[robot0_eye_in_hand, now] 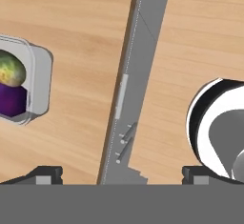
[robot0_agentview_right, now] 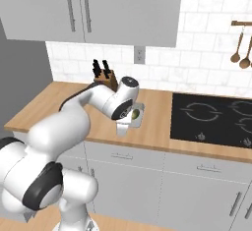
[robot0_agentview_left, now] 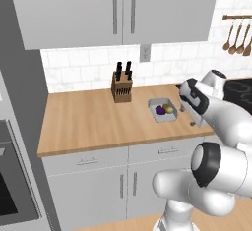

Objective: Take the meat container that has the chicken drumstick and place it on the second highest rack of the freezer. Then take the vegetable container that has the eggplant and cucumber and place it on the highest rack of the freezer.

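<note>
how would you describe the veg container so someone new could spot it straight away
Look at the long wooden counter under the grey wall cabinets. Right of the knife block, about midway between the front and back edges, sits a shallow pale grey container. It holds a dark purple eggplant beside a yellow-green cucumber, the only bright colours on the wood.

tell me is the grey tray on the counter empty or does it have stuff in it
Not empty. The grey tray on the counter holds a purple eggplant and a yellow-green piece side by side.
</note>
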Robot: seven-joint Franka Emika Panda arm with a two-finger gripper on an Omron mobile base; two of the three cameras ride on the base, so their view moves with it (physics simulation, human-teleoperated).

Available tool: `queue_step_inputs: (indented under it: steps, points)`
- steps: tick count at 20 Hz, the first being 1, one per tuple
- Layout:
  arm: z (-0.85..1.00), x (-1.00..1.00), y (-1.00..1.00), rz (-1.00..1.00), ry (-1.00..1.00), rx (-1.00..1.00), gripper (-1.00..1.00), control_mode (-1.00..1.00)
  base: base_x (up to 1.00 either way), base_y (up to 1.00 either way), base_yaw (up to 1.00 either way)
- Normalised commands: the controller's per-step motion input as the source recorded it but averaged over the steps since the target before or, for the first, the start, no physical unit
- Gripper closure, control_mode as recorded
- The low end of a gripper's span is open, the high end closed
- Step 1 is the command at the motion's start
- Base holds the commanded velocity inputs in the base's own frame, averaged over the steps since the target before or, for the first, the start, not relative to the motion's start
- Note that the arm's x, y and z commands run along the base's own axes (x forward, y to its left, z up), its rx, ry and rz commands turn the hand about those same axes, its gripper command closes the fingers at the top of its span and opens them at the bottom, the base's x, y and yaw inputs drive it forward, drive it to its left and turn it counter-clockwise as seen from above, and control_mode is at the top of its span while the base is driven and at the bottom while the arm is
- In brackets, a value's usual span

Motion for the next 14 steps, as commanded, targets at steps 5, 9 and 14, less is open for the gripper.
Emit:
queue_step_inputs:
  steps: [5, 9, 14]
  points:
    - [-0.1, 0.25, 0.0, 0.0, 0.0, 0.0, -1.0, -1.0, 0.0, 0.0, 0.0]
    - [-0.16, 0.19, 0.0, 0.0, 0.04, 0.04, -1.0, -1.0, 0.0, 0.0, 0.0]
    - [-0.27, 0.34, 0.0, 0.0, 0.07, 0.04, -1.0, -1.0, 0.0, 0.0, 0.0]
